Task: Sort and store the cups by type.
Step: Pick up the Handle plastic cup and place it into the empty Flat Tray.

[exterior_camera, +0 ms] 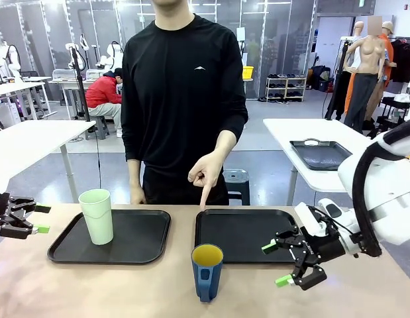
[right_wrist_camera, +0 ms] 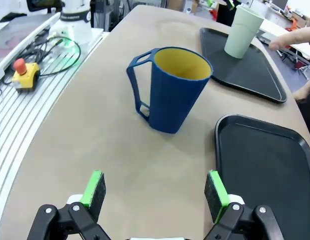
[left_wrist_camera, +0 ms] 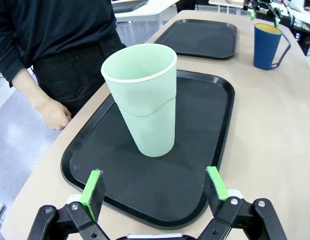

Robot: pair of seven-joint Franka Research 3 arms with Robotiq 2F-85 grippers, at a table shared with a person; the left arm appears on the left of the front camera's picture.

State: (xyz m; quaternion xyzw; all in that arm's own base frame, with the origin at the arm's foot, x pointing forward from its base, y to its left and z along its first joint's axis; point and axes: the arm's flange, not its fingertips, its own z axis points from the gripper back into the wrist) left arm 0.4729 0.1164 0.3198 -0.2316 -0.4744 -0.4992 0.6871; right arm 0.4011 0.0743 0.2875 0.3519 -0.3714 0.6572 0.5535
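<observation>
front view: black trays (exterior_camera: 142, 235) on tan table (exterior_camera: 92, 291)

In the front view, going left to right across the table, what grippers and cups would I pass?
left gripper → mint-green tumbler → dark blue mug → right gripper

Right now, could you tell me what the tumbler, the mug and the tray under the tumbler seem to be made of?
Mint-green tumbler: probably plastic, matte; thin rim, faint moulded step round the wall.
Dark blue mug: likely plastic too, satin, yellow inside; thin moulded-looking loop handle.
Black tray under the tumbler: seemingly plastic, dull sheen, raised rounded rim.
</observation>
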